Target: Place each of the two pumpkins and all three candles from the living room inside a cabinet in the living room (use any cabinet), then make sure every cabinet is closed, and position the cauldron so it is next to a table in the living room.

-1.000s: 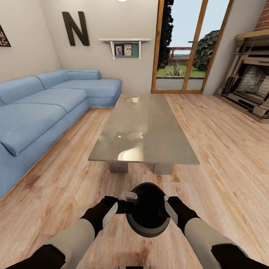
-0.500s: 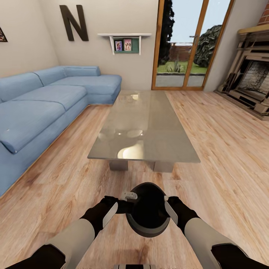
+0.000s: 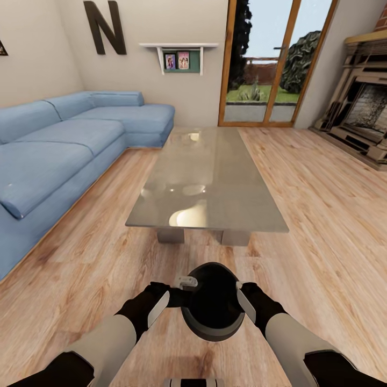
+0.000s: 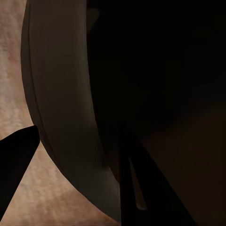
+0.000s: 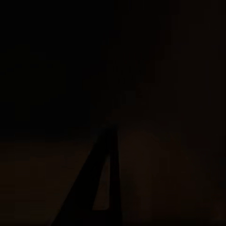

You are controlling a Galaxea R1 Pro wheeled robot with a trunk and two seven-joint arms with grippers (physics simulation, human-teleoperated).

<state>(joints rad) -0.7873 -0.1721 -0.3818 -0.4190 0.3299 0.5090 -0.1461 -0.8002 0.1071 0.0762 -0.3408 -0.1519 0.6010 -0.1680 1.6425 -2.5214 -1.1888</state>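
Head view: cauldron (image 3: 213,309) clamped between left pincer (image 3: 181,290) and right pincer (image 3: 243,298)

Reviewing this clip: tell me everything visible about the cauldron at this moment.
The cauldron is a small round black pot with a wide dark mouth, bulging sides and a greyish rim, upright, its inside too dark to tell what it holds. It is held above the wood floor between the left claw and the right claw, one gripping each side of the rim. It sits short of the table, apart from its near edge. The left wrist view shows its curved wall close up.
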